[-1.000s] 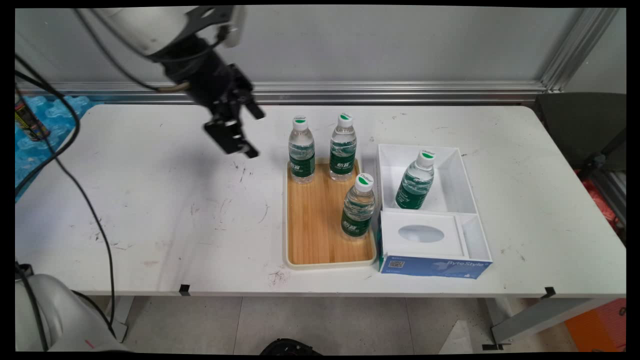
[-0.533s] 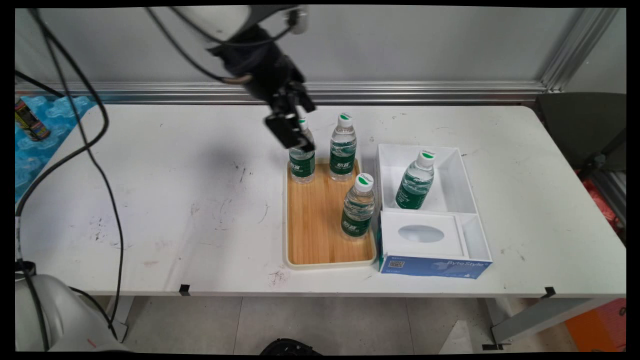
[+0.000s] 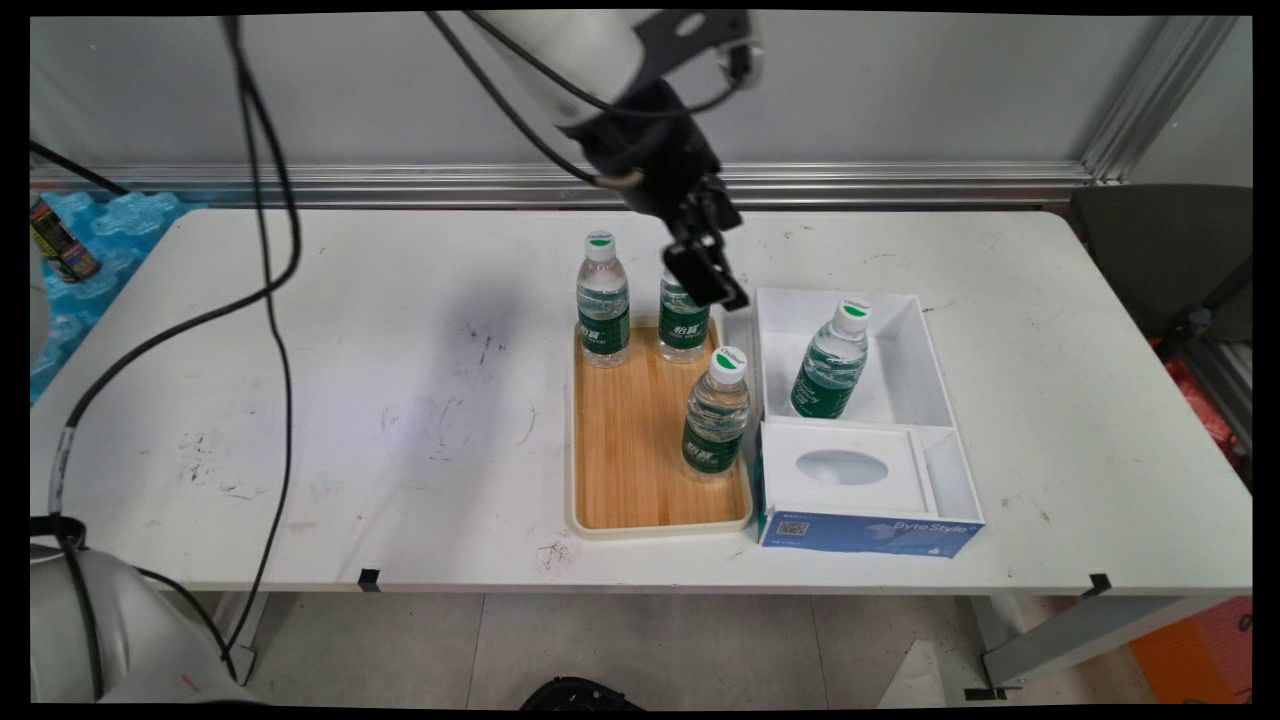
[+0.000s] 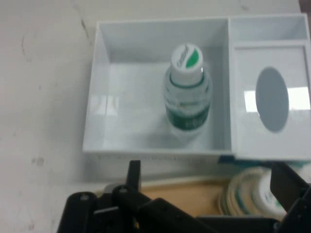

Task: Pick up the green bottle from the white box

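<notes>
The bottle in the box (image 4: 187, 92) stands upright in the large compartment of the white box (image 3: 930, 370), beyond and below my gripper (image 3: 712, 280). My fingers are spread apart and hold nothing. I hang above the far right corner of the wooden tray (image 3: 630, 470), in front of the top of the tray's far right bottle (image 3: 684, 328). Two more bottles stand on the tray: the far left bottle (image 3: 603, 300) and the near bottle (image 3: 717, 410) just beside the box wall. All rest on the white table (image 3: 330, 400).
</notes>
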Robot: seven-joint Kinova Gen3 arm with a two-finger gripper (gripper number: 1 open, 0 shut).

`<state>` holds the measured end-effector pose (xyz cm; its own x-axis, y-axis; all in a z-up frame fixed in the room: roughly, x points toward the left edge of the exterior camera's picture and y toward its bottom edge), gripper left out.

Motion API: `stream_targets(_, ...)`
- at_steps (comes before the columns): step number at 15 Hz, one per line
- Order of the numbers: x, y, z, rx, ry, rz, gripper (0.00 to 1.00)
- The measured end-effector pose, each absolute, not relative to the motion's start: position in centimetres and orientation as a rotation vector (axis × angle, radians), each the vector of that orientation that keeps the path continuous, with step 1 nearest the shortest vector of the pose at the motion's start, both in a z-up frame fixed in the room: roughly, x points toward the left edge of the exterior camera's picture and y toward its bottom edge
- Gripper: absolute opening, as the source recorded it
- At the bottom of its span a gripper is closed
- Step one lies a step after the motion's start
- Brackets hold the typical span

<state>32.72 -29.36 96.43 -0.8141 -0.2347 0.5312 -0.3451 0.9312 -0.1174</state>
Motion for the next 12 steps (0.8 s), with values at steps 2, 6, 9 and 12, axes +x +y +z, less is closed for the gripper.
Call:
stream_targets(2, 31.2, -30.0, 95.3, 0.412, -2.544, 0.285, 1.0)
stream_targets(6, 28.6, -31.0, 92.9, 0.425, -2.514, 0.288, 1.0)
stream_targets(9, 27.6, -31.5, 91.0, 0.452, -2.505, 0.283, 1.0)
stream_targets(12, 26.8, -31.9, 88.8, 0.479, -2.499, 0.275, 1.0)
